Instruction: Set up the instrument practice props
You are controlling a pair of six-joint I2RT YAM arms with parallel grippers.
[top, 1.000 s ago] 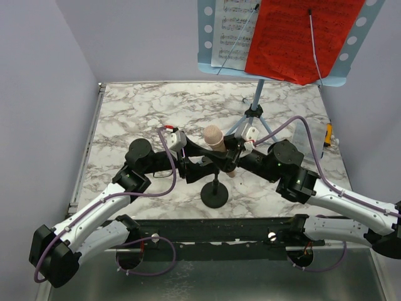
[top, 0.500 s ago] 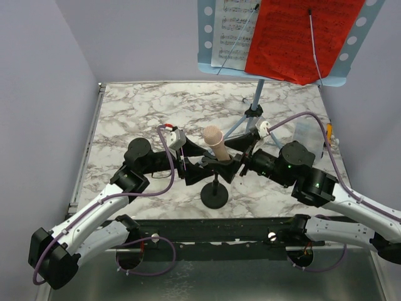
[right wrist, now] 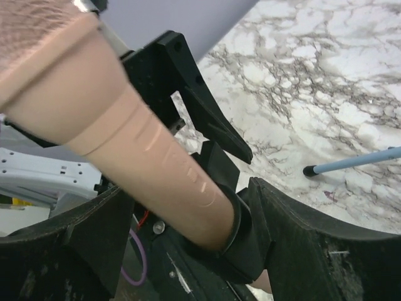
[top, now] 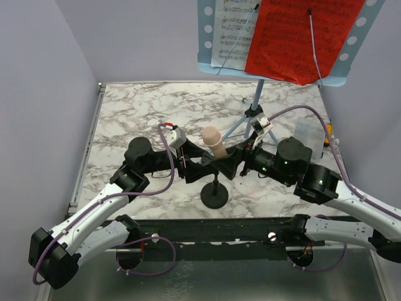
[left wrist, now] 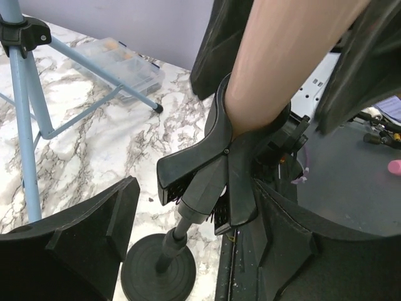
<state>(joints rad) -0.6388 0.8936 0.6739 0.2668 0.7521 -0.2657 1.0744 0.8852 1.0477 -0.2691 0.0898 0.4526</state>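
Pinkish-beige microphone (top: 212,139) leans in its black round-based stand (top: 215,195); left gripper (top: 202,168) and right gripper (top: 230,164) flank it, spread, probably aligning it.

Marble-patterned table (top: 138,106), a small clear box (left wrist: 119,63) with orange contents near its right edge

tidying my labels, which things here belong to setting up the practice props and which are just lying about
Job:
light blue music stand
white sheet music
red sheet
microphone
black microphone stand

Lying about:
small clear box
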